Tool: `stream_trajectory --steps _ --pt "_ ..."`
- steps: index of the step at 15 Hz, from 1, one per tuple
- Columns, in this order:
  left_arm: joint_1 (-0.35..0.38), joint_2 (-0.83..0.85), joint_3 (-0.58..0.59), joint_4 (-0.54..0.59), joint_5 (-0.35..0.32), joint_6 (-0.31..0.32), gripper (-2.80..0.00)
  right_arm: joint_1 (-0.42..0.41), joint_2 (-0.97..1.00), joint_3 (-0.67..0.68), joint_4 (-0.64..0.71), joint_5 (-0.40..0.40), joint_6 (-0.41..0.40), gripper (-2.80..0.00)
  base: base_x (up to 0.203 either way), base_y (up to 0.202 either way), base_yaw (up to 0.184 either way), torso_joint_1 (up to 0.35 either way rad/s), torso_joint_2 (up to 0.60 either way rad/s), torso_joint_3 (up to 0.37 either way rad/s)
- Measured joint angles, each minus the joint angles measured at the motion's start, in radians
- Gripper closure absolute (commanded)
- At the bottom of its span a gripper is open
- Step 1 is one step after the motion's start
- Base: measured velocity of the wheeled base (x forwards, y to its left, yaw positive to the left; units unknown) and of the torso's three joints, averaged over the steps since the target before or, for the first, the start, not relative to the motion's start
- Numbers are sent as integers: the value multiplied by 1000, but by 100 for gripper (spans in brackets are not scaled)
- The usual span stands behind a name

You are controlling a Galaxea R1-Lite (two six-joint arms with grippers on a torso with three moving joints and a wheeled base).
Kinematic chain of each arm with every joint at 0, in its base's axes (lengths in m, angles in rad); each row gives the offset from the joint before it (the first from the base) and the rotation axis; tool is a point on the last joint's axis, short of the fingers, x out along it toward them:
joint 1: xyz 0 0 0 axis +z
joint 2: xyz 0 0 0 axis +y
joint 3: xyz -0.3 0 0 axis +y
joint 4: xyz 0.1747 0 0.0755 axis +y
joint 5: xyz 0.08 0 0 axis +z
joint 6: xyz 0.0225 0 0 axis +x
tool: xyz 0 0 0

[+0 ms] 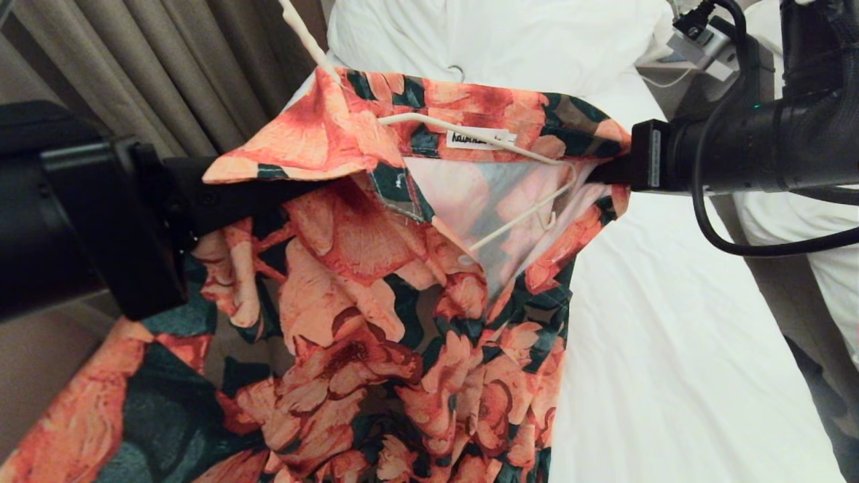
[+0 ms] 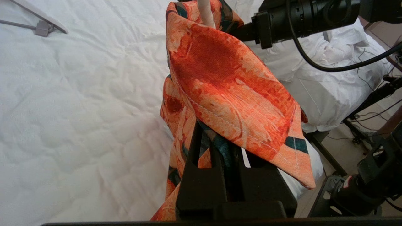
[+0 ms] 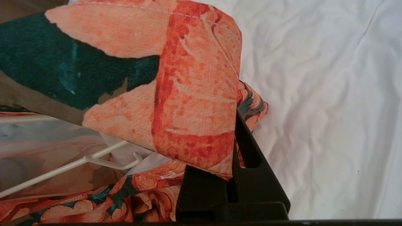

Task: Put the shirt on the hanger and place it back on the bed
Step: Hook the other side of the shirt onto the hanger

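Observation:
The shirt [image 1: 376,322], coral flowers on dark green, hangs lifted over the bed [image 1: 671,335], stretched between both grippers at its collar. My left gripper [image 1: 315,184] reaches in from the left and is shut on cloth under the collar flap [image 2: 226,78]; its fingertips [image 2: 216,138] are hidden by that flap. From the right, my right gripper [image 1: 607,173] is shut on the other collar end [image 3: 188,94], with cloth pinched at its jaws [image 3: 230,163]. The thin cream hanger [image 1: 470,134] lies inside the open neck below the white label. One notched end [image 3: 125,163] shows there.
A big white pillow [image 1: 503,33] lies at the bed's head. Beige curtains [image 1: 168,67] hang at the left. A thicker white hanger with a grey bar [image 2: 40,22] rests on the sheet. Another bed with a rumpled duvet [image 2: 329,88] and cables stand to the right.

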Motion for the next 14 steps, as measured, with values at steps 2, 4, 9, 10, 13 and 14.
stream_trajectory --steps 2,4,9,10,13,14 --pt "1 4 4 0 0 1 0 1 -1 -10 3 1 1 0 0 0 0 0 0 0" --pt "1 14 6 -1 1 1 0 4 -3 -19 29 2 2 0 0 0 0 0 0 0" --pt "1 28 10 -4 1 0 0 49 -14 -61 82 5 8 0 0 0 0 0 0 0" --pt "1 30 16 -10 0 1 0 66 -16 -71 81 4 7 0 0 0 0 0 0 0" --pt "1 35 39 -40 -6 -1 0 129 -8 -138 89 1 7 0 0 0 0 0 0 0" --pt "1 40 52 -83 -6 0 0 150 -4 -157 110 0 7 0 0 0 0 0 0 0"
